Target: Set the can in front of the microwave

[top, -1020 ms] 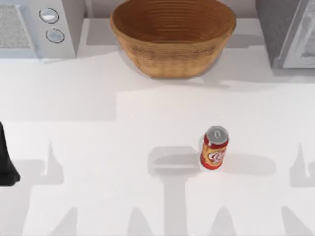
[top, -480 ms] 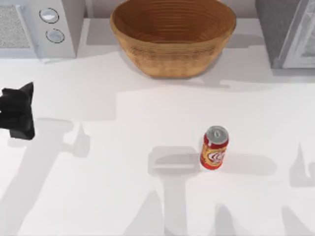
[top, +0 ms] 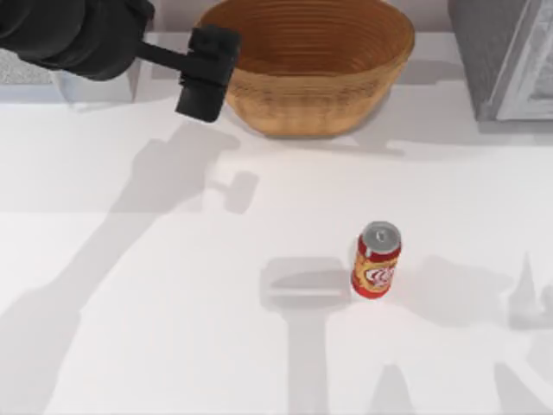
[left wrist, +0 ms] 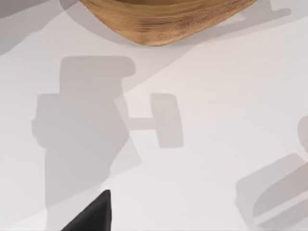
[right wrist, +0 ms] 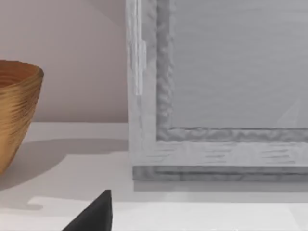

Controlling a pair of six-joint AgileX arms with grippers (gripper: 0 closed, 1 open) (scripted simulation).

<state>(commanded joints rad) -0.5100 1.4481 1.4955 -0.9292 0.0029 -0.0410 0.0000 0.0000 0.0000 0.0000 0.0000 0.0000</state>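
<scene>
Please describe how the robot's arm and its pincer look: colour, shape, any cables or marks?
The left arm is matte black, with thick rounded segments narrowing to a thin rod that ends in a blocky, boxy black left pincer. No cables or markings are visible. A black pointed fingertip shows in the left wrist view.

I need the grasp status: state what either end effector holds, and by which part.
Nothing is held. The can stands alone on the table, untouched. The left end effector hangs near the basket, far from the can.

My left arm (top: 78, 35) reaches across the table's far left; its gripper (top: 206, 76) hangs above the surface.
</scene>
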